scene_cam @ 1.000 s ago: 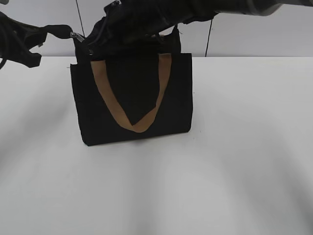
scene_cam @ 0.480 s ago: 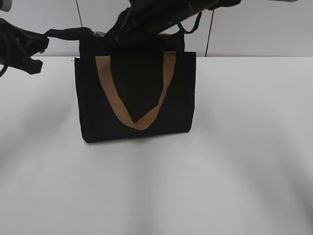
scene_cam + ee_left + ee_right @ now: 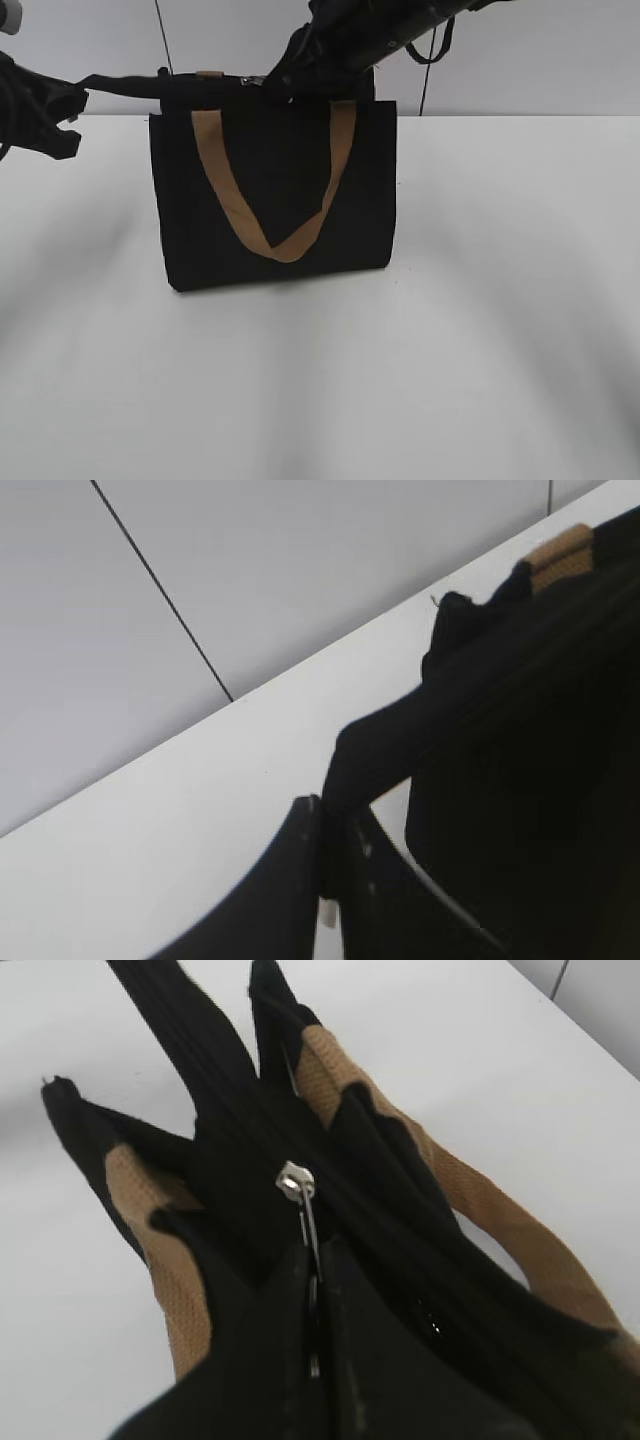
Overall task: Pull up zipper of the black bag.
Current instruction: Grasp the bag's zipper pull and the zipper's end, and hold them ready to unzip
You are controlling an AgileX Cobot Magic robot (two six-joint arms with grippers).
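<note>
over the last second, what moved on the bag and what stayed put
The right tool, shut on the zipper, has travelled rightward along the top edge of the black bag, drawing the silver pull from the left corner toward the middle. The left tool stays clamped on the black end tab, now pulled straighter. The bag stands in about the same spot, its front tan handle hanging as before.

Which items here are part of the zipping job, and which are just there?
In the job:
bag
zipper
left gripper, shut on the bag's end tab
right gripper, shut on the zipper

Just there:
table
wall
</note>
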